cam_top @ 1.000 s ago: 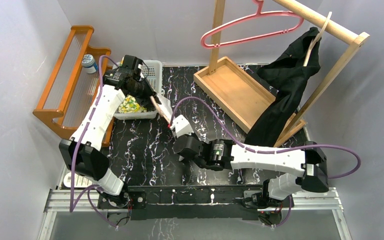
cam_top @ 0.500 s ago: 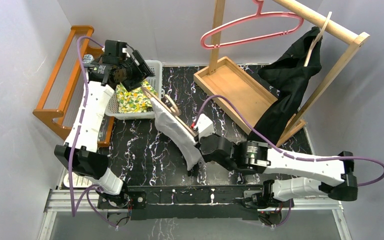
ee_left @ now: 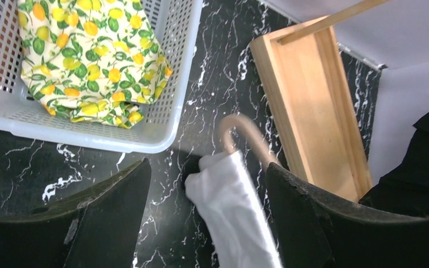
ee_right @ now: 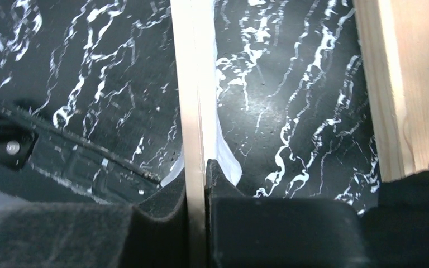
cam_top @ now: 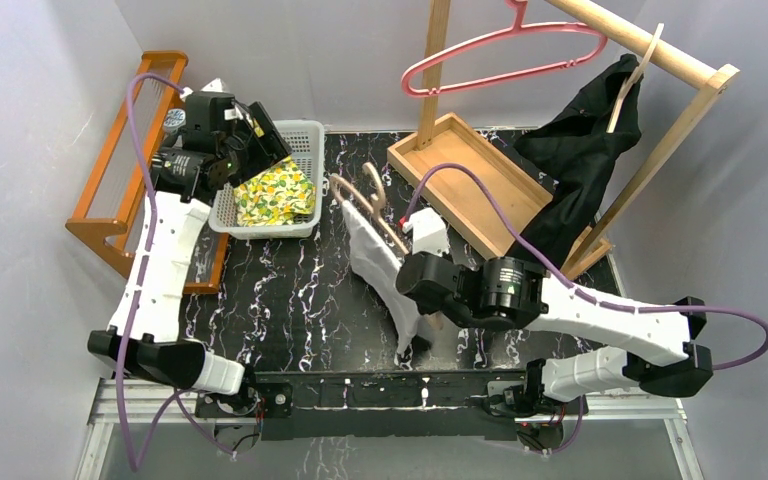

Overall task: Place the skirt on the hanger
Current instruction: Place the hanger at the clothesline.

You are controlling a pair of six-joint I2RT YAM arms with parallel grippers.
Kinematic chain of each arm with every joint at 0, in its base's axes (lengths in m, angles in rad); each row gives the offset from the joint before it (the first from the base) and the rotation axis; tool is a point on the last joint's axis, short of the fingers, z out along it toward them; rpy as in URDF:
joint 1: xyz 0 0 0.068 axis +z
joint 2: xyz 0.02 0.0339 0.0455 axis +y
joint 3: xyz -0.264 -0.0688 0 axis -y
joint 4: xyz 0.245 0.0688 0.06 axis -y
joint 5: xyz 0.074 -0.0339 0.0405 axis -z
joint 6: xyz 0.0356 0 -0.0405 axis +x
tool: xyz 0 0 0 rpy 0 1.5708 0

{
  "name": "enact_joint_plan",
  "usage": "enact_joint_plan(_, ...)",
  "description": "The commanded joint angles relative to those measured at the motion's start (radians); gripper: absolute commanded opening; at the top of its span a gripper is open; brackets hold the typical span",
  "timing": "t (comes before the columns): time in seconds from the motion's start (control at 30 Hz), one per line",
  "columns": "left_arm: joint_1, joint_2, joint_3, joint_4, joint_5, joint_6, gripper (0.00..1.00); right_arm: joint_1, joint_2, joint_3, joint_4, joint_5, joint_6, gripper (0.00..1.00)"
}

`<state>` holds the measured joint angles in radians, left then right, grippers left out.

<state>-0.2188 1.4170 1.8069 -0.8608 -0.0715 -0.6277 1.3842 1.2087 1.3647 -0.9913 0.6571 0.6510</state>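
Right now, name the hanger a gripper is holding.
The wooden hanger with the white skirt, clamped in the right gripper; the pink hanger and the black garment's hanger hang on the rail.

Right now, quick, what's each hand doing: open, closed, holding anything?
Left hand: open, holding nothing.
Right hand: closed on the wooden hanger, with the white skirt draped on it.

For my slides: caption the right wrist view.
Right gripper clamps the wooden hanger, white skirt hanging behind it, above the marbled table.
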Motion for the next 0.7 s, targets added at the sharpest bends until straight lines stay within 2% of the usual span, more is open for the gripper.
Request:
enact_joint_plan(0.0,0.005,0.006,-0.05,0.0,0.034,0.02,0.74,-0.046,0.024,0.122,-0.12,0.199,0.19,0.0)
enact_joint_plan(0.27,0.004,0.007,-0.115,0.018,0.073,0.032,0.74,-0.122,0.012,0.207,-0.252,0.368,0.387,0.0)
enact_joint_plan(0.5,0.005,0.019,-0.191,0.044,0.06,0.069,0.75,-0.127,0.014,0.252,-0.285,0.492,0.419,0.0)
enact_joint_plan(0.67,0.005,0.036,-0.24,0.045,0.062,0.079,0.75,-0.199,0.063,0.342,-0.37,0.536,0.503,0.0)
